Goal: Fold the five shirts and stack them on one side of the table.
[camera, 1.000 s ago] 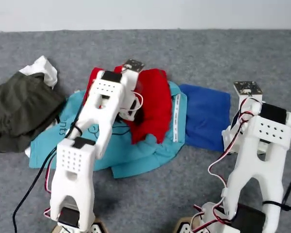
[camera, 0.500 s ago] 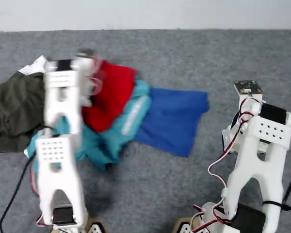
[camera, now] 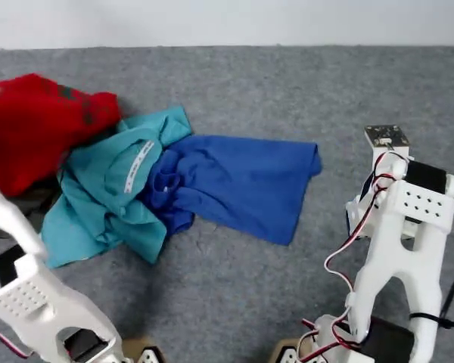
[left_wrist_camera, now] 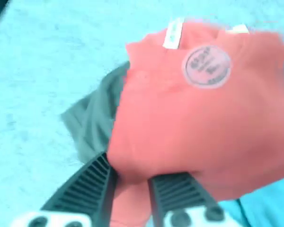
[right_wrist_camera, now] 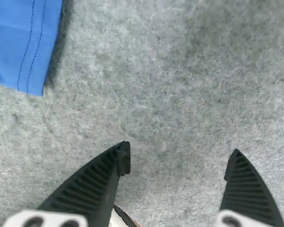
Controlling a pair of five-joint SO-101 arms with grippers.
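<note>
Red fabric shirt [left_wrist_camera: 194,118] pinched in left gripper [left_wrist_camera: 132,172]: sorting step, we think; next, let it drop in a heap at the left. Right gripper [right_wrist_camera: 180,151] spread.

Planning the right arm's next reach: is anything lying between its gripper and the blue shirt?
Nothing visible. The right gripper hangs open over bare grey carpet, with only carpet between it and the blue shirt.

Bright, diffuse light falls evenly from above across the grey carpet [camera: 303,91], so that the blue shirt [camera: 242,181] throws only a narrow soft shadow along its near edges, seen darker beside its hem in the right wrist view, and the folds of the teal shirt [camera: 106,204] shade softly
</note>
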